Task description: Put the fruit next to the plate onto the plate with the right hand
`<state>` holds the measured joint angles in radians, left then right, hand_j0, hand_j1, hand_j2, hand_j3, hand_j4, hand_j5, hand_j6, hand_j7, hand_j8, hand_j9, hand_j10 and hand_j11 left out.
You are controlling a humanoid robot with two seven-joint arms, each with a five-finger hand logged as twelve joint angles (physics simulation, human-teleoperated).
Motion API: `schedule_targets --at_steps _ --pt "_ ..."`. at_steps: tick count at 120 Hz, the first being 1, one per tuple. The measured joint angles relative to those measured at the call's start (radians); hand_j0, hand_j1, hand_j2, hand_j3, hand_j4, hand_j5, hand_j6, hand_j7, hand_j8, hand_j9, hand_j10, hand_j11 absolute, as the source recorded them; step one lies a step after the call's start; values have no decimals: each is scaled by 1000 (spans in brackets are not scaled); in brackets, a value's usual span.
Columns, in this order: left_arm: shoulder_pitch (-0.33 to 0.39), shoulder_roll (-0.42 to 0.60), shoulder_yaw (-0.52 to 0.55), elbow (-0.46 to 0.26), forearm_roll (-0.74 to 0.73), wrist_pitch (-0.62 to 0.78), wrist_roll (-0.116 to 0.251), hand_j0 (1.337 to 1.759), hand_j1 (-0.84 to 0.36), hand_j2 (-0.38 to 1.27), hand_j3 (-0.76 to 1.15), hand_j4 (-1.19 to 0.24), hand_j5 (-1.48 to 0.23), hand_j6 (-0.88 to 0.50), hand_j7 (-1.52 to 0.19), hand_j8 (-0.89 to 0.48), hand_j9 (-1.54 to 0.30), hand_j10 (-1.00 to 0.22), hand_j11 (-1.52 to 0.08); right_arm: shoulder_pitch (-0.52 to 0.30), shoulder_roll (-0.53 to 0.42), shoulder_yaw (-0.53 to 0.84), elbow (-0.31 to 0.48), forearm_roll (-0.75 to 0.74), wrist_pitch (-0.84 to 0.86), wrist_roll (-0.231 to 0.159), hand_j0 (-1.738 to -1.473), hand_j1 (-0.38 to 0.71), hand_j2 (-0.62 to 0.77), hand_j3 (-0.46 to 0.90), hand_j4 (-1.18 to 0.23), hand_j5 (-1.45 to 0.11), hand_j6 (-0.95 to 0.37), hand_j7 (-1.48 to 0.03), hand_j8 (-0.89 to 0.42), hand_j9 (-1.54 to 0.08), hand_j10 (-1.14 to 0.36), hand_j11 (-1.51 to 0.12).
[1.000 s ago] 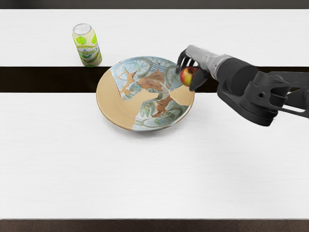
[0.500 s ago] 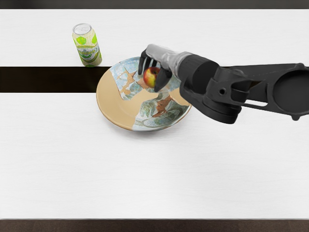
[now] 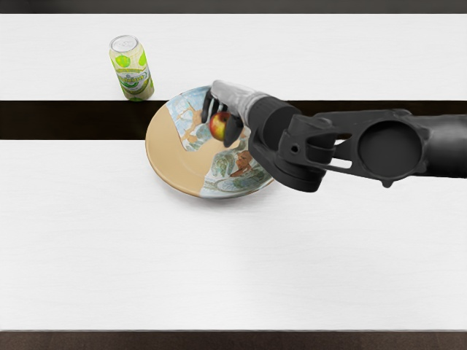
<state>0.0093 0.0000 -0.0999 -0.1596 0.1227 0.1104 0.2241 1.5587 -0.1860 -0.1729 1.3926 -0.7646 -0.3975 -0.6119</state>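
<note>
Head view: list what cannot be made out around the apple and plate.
- Whether the apple rests on the plate or hangs above it: the right hand wraps it, and the slanted view hides any gap.
- The plate's right rim: covered by the right forearm.
- Lettering on the can: too small to read.
- The left arm: out of view.

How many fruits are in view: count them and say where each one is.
1. An apple, gripped by the right robot hand over the far side of the plate. The arm covers part of the plate, so another could be hidden there.
</note>
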Motion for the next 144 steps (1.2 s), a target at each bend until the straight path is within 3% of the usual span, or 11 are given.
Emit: schedule_targets --at_steps 35,51,68,78,95,116,132,144 --pt "0 0 1 0 0 0 0 1658 334 3 0 -13 -16 -13 -16 -13 -16 -13 -16 -43 104 -25 -199 -26 4 0 -1650 158 54 1 -682 -988 -559 -931 -434 -982 -649 -1001" --pt "-1 0 1 0 0 0 0 1658 335 3 0 -13 -16 -13 -16 -13 -16 -12 -16 -58 133 -19 -259 -42 31 1 -1654 -74 27 0 -366 -529 -307 -498 -237 -525 -356 -535" --pt "-1 0 2 0 0 0 0 1658 335 3 0 -13 -16 -13 -16 -13 -16 -13 -16 -61 155 -7 -273 -15 47 1 -1656 -212 14 0 -183 -264 -154 -249 -119 -263 -178 -268" --pt "-1 0 2 0 0 0 0 1658 334 3 0 -13 -16 -13 -16 -13 -16 -13 -16 -63 166 57 -281 120 101 1 -1657 -258 10 0 -122 -176 -103 -165 -80 -175 -119 -178" --pt "0 0 2 0 0 0 0 1658 335 3 0 -13 -16 -13 -16 -13 -16 -12 -16 -90 176 257 -354 468 380 1 -1657 -304 5 0 -62 -88 -53 -83 -41 -87 -60 -89" --pt "-1 0 2 0 0 0 0 1658 335 3 0 -13 -16 -13 -16 -13 -16 -13 -16 -261 184 606 -439 772 774 1 -1658 -330 2 0 -26 -37 -23 -35 -17 -37 -25 -38" --pt "-1 0 2 0 0 0 0 1658 335 3 0 -13 -16 -13 -16 -13 -16 -13 -16 -363 183 690 -465 1016 943 1 -1658 -339 1 0 -13 -19 -11 -18 -9 -19 -13 -20" --pt "-2 0 2 0 0 0 0 1658 335 3 0 -13 -16 -13 -16 -13 -16 -12 -16 -426 164 711 -463 1106 983 1 -1658 -343 1 0 -8 -12 -6 -11 -5 -12 -8 -12"
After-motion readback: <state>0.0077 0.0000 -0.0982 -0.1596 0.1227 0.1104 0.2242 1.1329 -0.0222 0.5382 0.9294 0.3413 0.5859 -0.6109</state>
